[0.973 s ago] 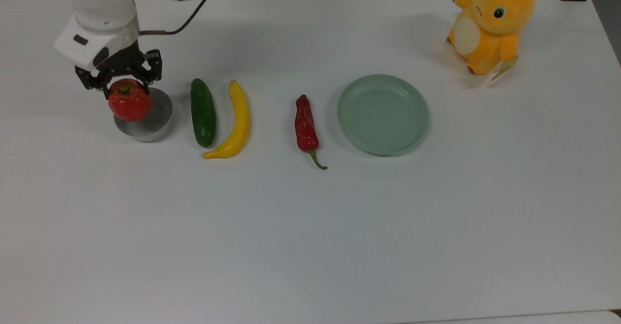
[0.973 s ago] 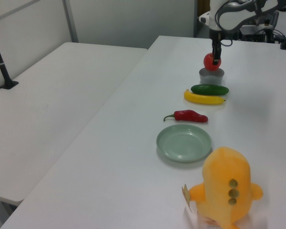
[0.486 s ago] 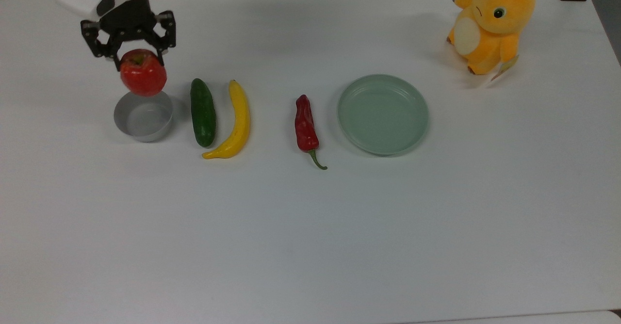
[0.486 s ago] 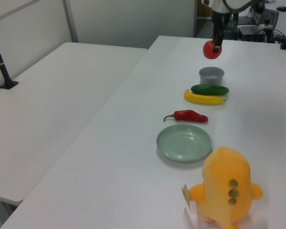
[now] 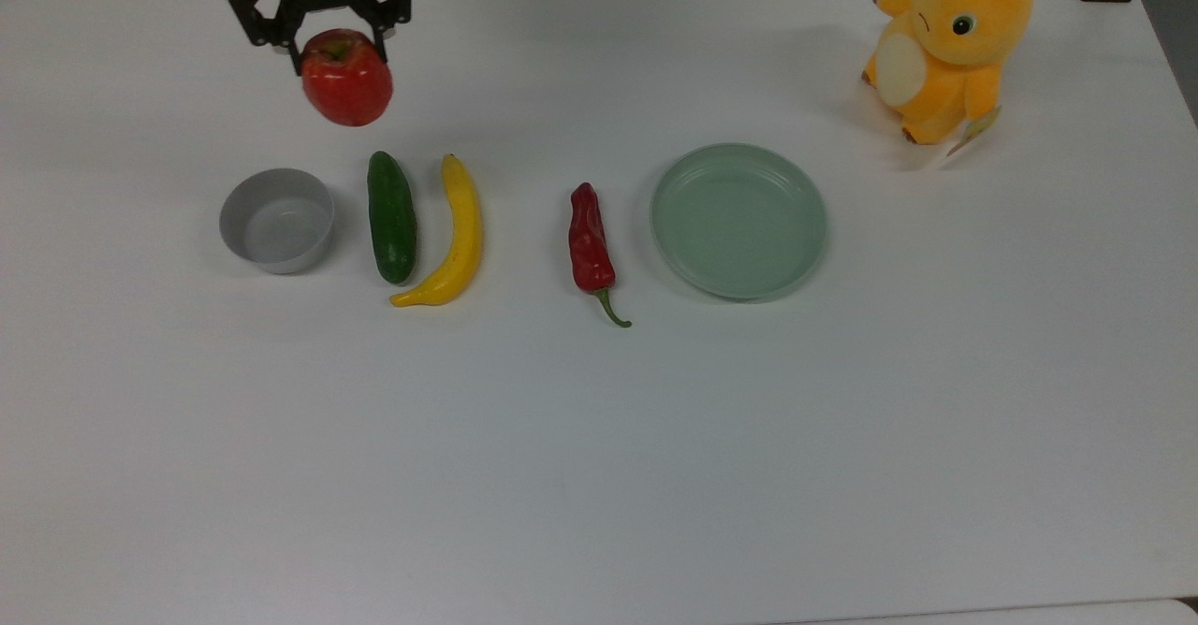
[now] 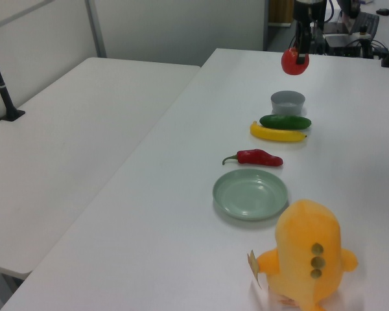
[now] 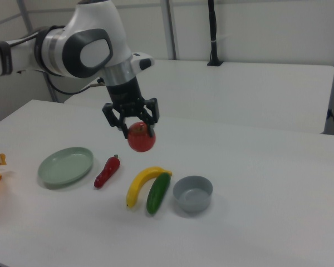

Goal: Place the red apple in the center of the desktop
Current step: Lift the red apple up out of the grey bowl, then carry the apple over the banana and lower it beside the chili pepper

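The red apple (image 5: 346,79) hangs high in the air with my gripper (image 5: 335,42) shut on its top. In the right view the apple (image 7: 141,137) and gripper (image 7: 136,129) float above the banana and the chili pepper. From the left view the apple (image 6: 294,61) sits well above the grey bowl (image 6: 288,102), held by the gripper (image 6: 299,55). Below lies the white desktop (image 5: 599,438), the chili pepper near its middle.
On the desktop lie a row of things: grey bowl (image 5: 277,220), cucumber (image 5: 390,216), banana (image 5: 453,235), dark-red chili pepper (image 5: 591,245) and pale-green plate (image 5: 738,220). An orange plush toy (image 5: 947,43) stands at the top view's upper right.
The gripper has lifted the apple out of the grey bowl and carried it up and toward the top view's right, above the cucumber's far end. The bowl now stands empty.
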Tool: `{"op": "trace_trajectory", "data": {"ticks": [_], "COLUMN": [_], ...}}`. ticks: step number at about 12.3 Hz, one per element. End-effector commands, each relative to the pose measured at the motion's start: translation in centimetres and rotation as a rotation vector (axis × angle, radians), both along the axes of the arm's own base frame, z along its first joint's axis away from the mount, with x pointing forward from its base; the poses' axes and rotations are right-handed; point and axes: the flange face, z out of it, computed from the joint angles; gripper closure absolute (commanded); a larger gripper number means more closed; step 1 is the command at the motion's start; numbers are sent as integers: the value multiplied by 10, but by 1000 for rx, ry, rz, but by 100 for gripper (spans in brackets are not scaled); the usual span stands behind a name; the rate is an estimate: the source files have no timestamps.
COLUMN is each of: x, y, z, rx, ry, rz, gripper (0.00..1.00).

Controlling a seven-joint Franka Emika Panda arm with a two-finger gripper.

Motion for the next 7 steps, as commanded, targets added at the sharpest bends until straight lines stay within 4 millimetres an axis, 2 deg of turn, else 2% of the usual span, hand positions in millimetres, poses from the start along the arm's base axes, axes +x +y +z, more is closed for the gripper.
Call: {"op": "trace_trajectory", "data": {"ticks": [1,3,5,7], "x": [-12,-12,-12,-10], "y": [35,68,95,114], "z": [0,-11,-35,-59], "rx": [60,63,60,58], "ry": [44,64,97,101], "rz": [-16,-23,-1,1], "gripper": [91,91,90,91]}}
